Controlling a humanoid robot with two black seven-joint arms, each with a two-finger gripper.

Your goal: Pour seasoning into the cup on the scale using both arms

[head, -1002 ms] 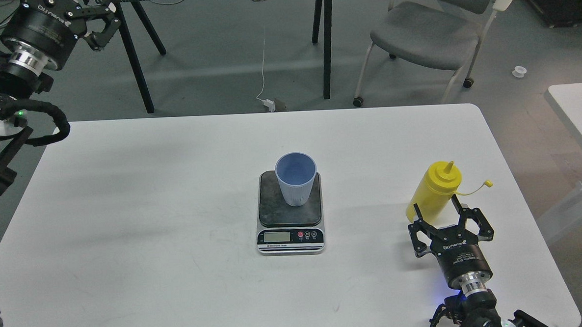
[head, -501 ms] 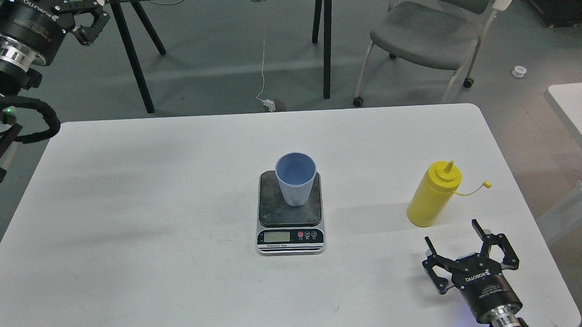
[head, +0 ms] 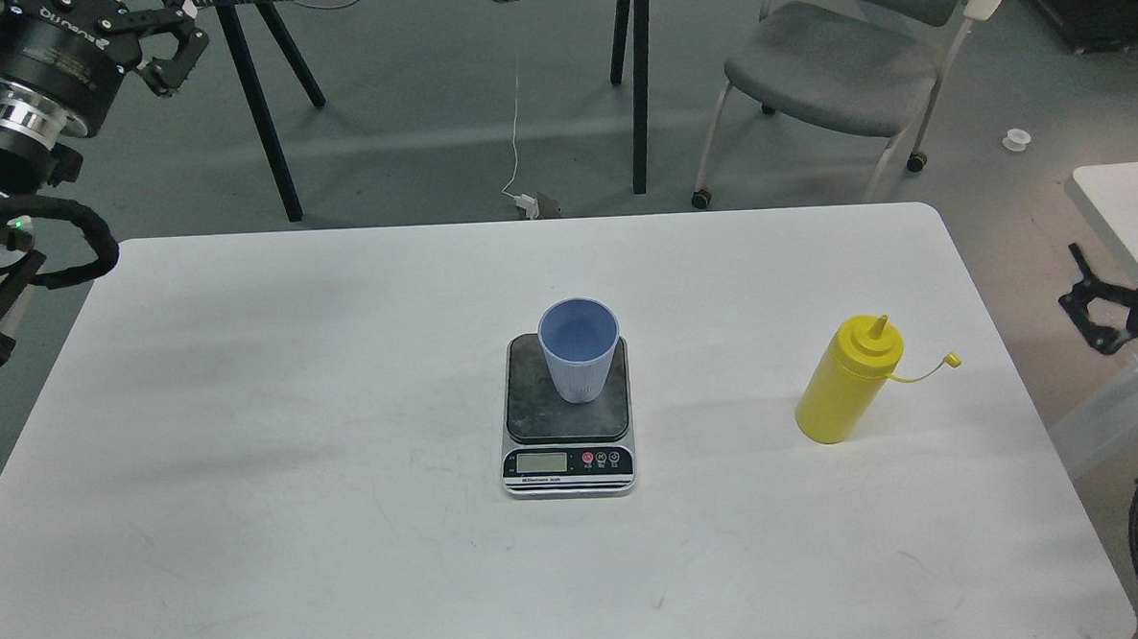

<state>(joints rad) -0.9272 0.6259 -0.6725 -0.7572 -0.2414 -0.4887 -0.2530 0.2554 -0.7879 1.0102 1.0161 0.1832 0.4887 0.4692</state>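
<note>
The light blue ribbed cup (head: 579,349) stands upright on the dark platform of the scale (head: 568,449) at the table's middle. The yellow seasoning bottle (head: 846,382) stands upright on the right side of the table, its small cap hanging on a tether to the right. My right gripper (head: 1102,311) is at the right edge of the view, off the table and well right of the bottle, partly cut off, its visible finger spread open. My left gripper (head: 187,37) is raised at the far upper left, beyond the table, open and empty.
The white table (head: 343,416) carries only the scale, cup and bottle. Behind it are black table legs (head: 268,131) and a grey chair (head: 837,68). A second white table (head: 1126,209) stands at the right, close to my right gripper.
My right gripper has drawn back from the bottle, first toward the front edge, then out to the right off the table. My left gripper has risen slightly. Bottle, cup and scale are unmoved.
</note>
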